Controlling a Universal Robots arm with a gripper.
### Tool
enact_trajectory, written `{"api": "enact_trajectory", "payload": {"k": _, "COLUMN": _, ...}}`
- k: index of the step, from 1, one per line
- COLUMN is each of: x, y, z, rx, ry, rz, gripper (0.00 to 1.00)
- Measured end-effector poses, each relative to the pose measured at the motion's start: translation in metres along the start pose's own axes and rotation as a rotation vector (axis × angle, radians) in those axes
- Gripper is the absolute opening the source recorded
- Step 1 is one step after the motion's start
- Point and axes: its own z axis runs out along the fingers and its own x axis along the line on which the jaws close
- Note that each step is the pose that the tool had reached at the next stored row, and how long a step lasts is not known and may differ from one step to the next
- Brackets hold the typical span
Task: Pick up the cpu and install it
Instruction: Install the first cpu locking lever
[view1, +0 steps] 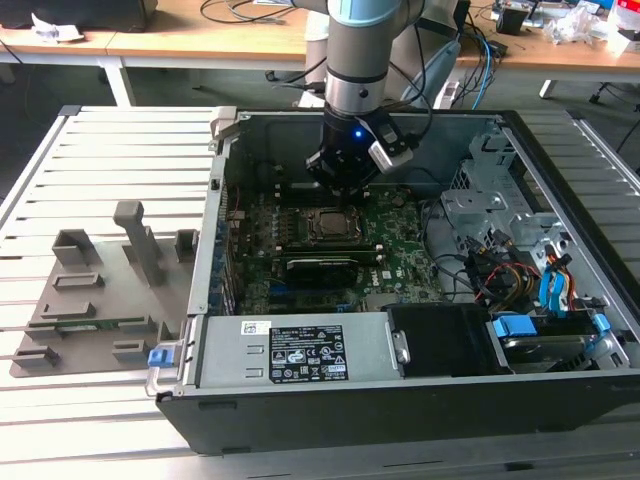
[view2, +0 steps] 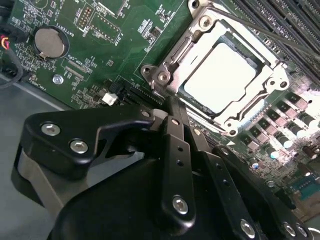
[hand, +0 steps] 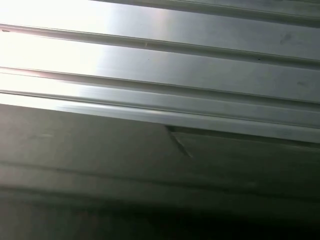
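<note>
The cpu (view2: 220, 80), a flat square chip with a silvery-white top, lies inside the motherboard socket's metal frame (view2: 165, 75). My gripper (view2: 171, 106) hovers just beside that frame, with its black fingers (view2: 176, 131) drawn together and nothing between them. In the exterior view, the gripper (view1: 341, 188) hangs inside the open computer case, above the socket (view1: 327, 224) on the green motherboard (view1: 300, 270).
A grey fixture plate (view1: 100, 300) with upright blocks lies on the slatted table at the exterior view's left. The case holds a power supply (view1: 300, 352) in front, and cables and drive bays (view1: 520, 270) at the right. A coin battery (view2: 48, 41) sits near the socket. Aluminium slats (hand: 160, 65) show in the first wrist view.
</note>
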Motion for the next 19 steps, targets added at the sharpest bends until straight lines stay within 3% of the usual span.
{"api": "enact_trajectory", "payload": {"k": 8, "x": -0.0008, "y": -0.0014, "z": 0.0060, "rx": -0.0050, "ry": 0.0032, "rz": 0.000, "gripper": 0.11}}
{"api": "enact_trajectory", "payload": {"k": 11, "x": -0.0013, "y": -0.0011, "z": 0.0058, "rx": -0.0211, "ry": 0.0006, "rz": -0.004, "gripper": 0.11}}
{"api": "enact_trajectory", "payload": {"k": 14, "x": -0.0013, "y": -0.0015, "z": 0.0023, "rx": -0.0209, "ry": 0.0008, "rz": -0.004, "gripper": 0.11}}
{"api": "enact_trajectory", "payload": {"k": 19, "x": -0.0009, "y": -0.0056, "z": 0.0022, "rx": -0.0208, "ry": 0.0009, "rz": -0.004, "gripper": 0.11}}
